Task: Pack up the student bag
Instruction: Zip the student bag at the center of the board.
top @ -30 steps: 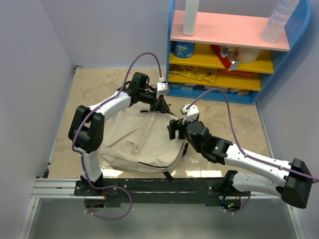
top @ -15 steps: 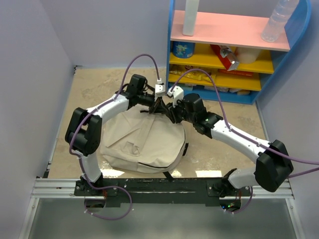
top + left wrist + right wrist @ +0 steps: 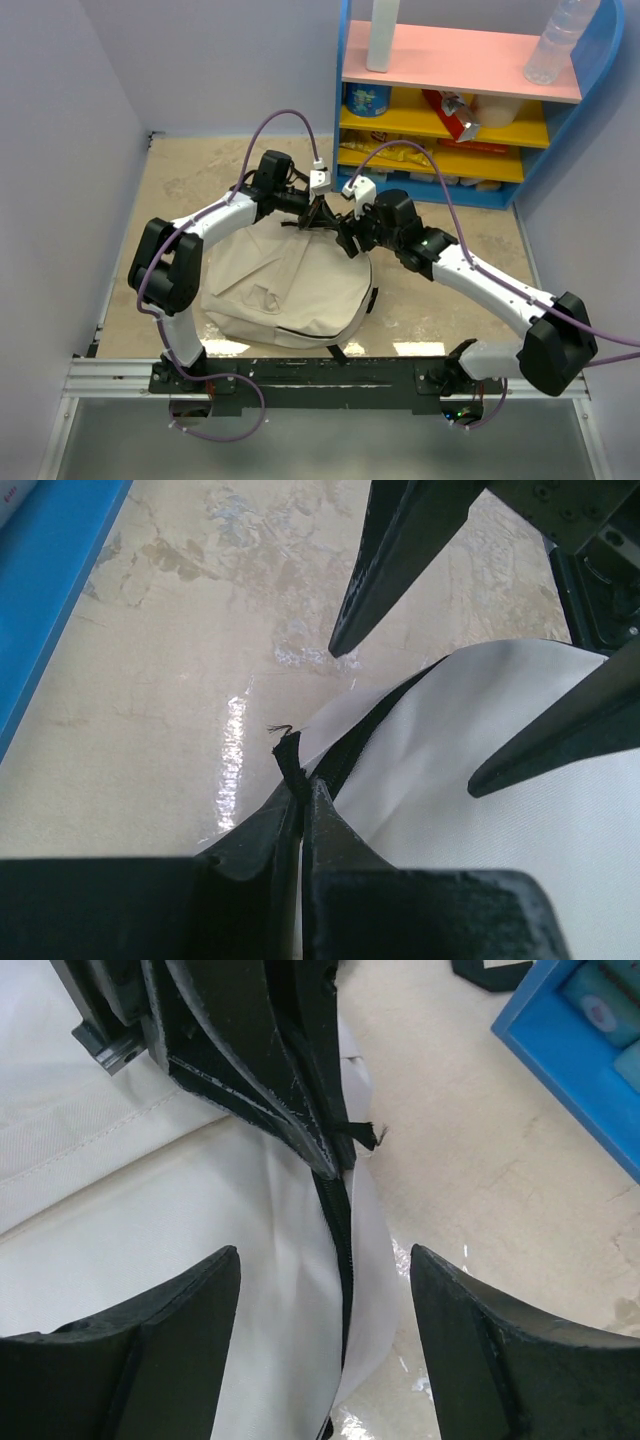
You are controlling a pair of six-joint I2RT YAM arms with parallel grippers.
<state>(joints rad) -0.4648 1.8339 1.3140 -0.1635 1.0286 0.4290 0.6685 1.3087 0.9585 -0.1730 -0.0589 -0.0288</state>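
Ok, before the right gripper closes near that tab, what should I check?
1. Left gripper shut on the black tab: ok.
2. Right gripper open: ok.
3. Zipper line between the right fingers: ok.
4. Right fingers apart from the left gripper: ok.
5. Student bag resting on the table: ok.
6. Bag zipped shut or open: cannot tell.
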